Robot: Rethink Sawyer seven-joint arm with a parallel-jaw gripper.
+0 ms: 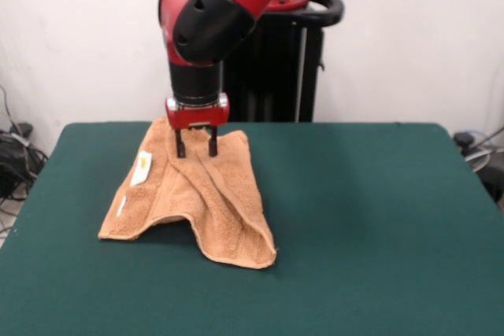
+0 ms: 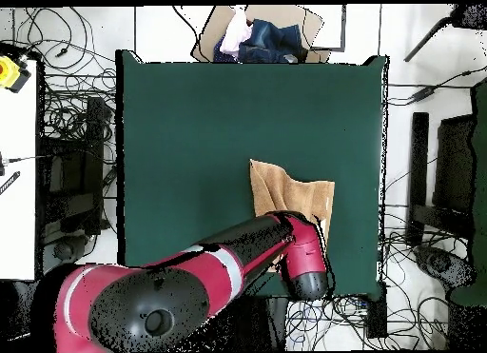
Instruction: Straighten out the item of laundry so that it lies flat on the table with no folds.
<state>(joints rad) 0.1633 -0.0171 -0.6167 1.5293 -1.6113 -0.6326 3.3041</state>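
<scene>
1. On the towel (image 1: 201,198), near its left edge in the front view, a small white tag (image 1: 142,169) lies face up, with a second thin white strip (image 1: 121,206) lower down; no writing can be read on either, and no brand marking can be made out on the arm (image 1: 209,21).
2. The towel is light orange-tan terry cloth, crumpled rather than flat. Ridges run down from its top toward a folded flap that ends in a corner at the lower right, and the bottom edge curves up in the middle, showing green between two lobes.
3. It lies on the dark green table (image 1: 378,218), left of centre in the front view and toward the far edge; in the overhead view it sits in the table's lower right part, partly hidden under the arm.
4. The red and black arm comes down steeply, its wrist pointing straight down over the towel's upper part.
5. The gripper (image 1: 196,147) has its two dark fingers (image 1: 180,145) standing apart, tips down at the cloth; whether they pinch any fabric cannot be told.
</scene>
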